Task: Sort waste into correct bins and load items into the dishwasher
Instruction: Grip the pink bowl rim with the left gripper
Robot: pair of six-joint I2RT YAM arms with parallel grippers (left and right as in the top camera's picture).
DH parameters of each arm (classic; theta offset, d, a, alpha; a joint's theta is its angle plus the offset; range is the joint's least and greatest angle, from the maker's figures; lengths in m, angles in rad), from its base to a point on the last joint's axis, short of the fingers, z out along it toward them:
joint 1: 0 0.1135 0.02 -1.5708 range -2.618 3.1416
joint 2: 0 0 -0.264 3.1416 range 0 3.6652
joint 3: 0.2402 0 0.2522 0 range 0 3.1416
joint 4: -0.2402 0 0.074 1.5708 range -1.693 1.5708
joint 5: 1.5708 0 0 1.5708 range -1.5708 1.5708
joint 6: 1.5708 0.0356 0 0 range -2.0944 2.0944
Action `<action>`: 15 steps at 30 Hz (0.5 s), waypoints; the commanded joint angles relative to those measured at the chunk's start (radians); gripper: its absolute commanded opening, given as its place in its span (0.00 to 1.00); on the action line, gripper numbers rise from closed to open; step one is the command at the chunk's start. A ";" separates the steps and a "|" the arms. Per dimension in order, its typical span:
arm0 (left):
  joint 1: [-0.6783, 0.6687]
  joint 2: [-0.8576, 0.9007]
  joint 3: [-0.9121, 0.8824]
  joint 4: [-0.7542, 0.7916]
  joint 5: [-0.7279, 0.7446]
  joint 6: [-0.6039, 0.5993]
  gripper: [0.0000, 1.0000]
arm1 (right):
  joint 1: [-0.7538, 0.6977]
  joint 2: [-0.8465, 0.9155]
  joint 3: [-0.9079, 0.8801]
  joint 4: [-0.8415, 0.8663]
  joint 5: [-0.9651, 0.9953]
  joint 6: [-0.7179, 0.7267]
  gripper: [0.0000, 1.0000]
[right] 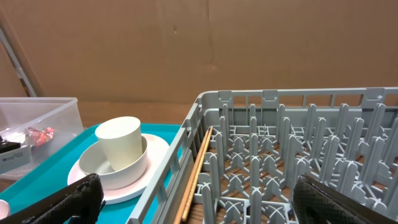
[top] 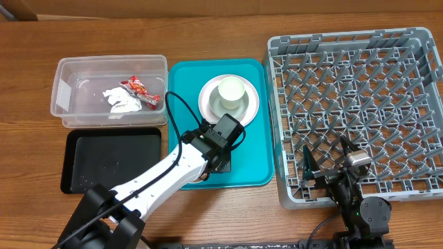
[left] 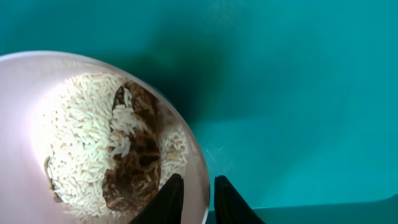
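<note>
My left pincer [left: 199, 202] is part open astride the rim of a pale round vessel [left: 31, 87] holding rice [left: 81, 137] and brown scraps [left: 140, 162], over the teal tray [left: 298, 93]. My right pincer [top: 325, 158] is apart, in the rack [top: 360, 90] right of the tray. The wrapper [top: 138, 86] and napkin [top: 121, 100] lie in the clear tub [top: 69, 69] left of the tray.

Counting one each: tub [top: 66, 76], black tray [top: 114, 162], teal tray [top: 252, 159], rack [top: 360, 83], plate [top: 255, 104], bowl [right: 93, 165], cup [top: 230, 90], wrapper [top: 142, 90], napkin [top: 121, 102]. Left wrist cam is also showing one rice dish [left: 25, 93], so round dishware is totalling four. Trays are totalling two.
</note>
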 commanded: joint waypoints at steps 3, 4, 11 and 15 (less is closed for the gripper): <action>0.005 0.005 -0.010 -0.006 0.016 0.019 0.20 | -0.008 -0.012 -0.011 0.005 0.006 -0.003 1.00; 0.005 0.005 -0.011 -0.005 0.016 0.019 0.20 | -0.008 -0.012 -0.011 0.005 0.006 -0.003 1.00; 0.005 0.033 -0.011 -0.002 0.024 0.019 0.20 | -0.008 -0.012 -0.011 0.005 0.006 -0.003 1.00; 0.005 0.058 -0.011 0.008 0.037 0.019 0.16 | -0.008 -0.012 -0.011 0.005 0.006 -0.003 1.00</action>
